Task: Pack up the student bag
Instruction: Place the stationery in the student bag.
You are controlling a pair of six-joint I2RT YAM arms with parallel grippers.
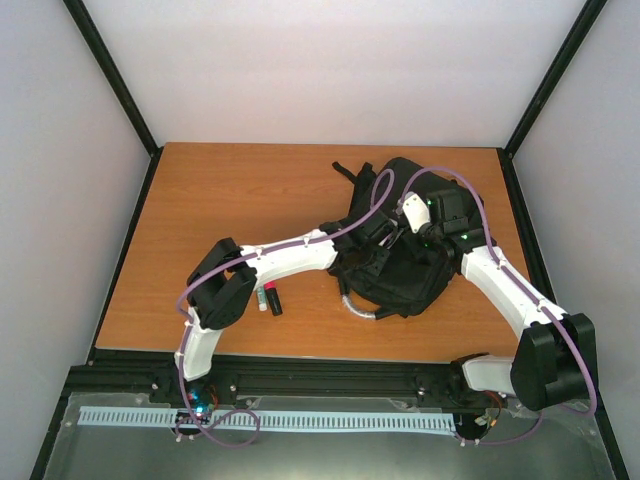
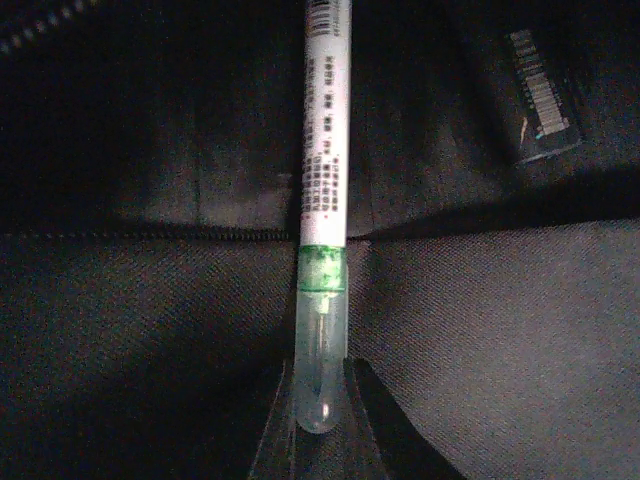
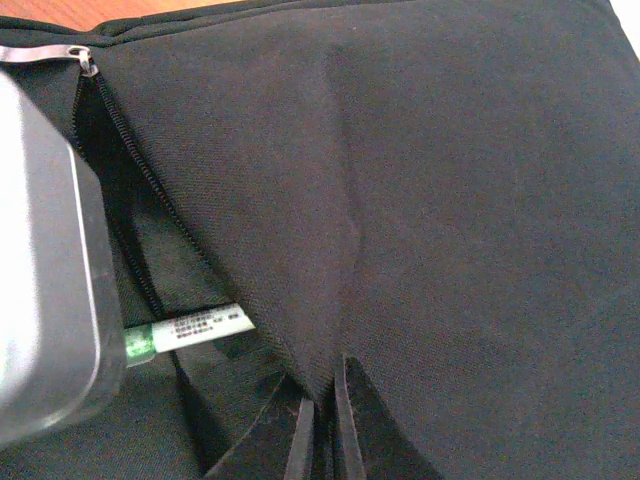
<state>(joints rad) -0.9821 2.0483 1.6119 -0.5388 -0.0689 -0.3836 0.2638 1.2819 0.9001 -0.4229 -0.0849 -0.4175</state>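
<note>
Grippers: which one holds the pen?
The left gripper, shut on the white pen by its clear cap; the right gripper pinches only the student bag fabric.

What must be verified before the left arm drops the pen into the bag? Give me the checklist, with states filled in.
1. Grip of the left fingers on the pen: ok, clamped on its clear cap end.
2. Pen aimed into the zip opening: ok, its barrel crosses the zip teeth into the student bag.
3. Hold of the right fingers on the flap: ok, shut on bag fabric beside the opening.
4. Room inside the pocket: cannot tell, too dark.
5. Nothing left to pack: not ok, small items lie on the table.
</note>
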